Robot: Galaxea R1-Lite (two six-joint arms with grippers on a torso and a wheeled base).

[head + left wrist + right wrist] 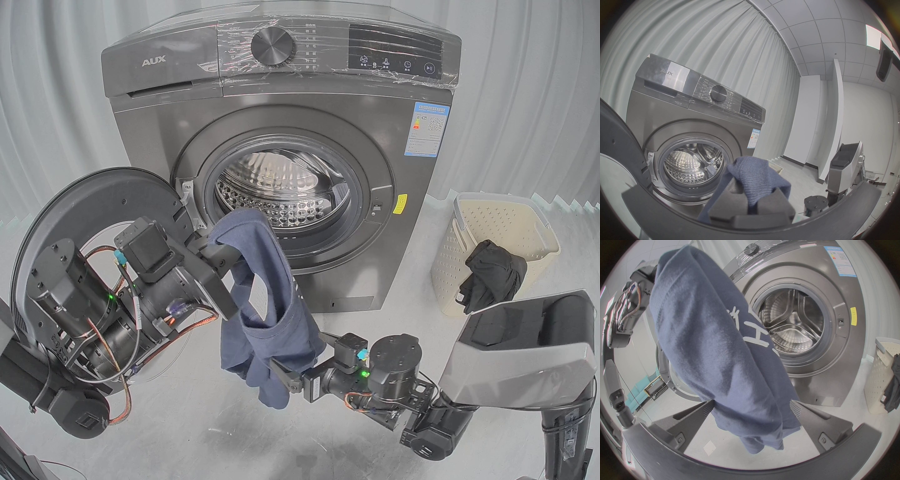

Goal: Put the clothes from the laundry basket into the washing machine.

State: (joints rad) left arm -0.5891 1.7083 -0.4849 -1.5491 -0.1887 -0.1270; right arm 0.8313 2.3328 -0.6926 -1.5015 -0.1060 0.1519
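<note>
1. Head view: the navy sweatshirt point(269, 312) dangles just near of the washing machine point(281, 94) and its open drum point(281, 187).
2. Left gripper point(232, 255) is clenched on its top fold, and that hold looks secure.
3. Right gripper point(301, 361) has its fingers spread either side of the low end, not pinching.
4. It's soft, limp and light, so likely to sag and swing. Best gathered at a bunched fold.
5. It's navy knit with white lettering, doubled over.
6. A black garment point(494, 275) drapes over the rim of the laundry basket point(500, 219), to the right.

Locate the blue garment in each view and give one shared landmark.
Head view: blue garment hangs mid-frame from the left gripper, before the drum opening.
Left wrist view: blue garment bunched in the left gripper, drum opening beyond.
Right wrist view: blue garment hanging between the right gripper's spread fingers.
Shared landmark: the drum opening.
</note>
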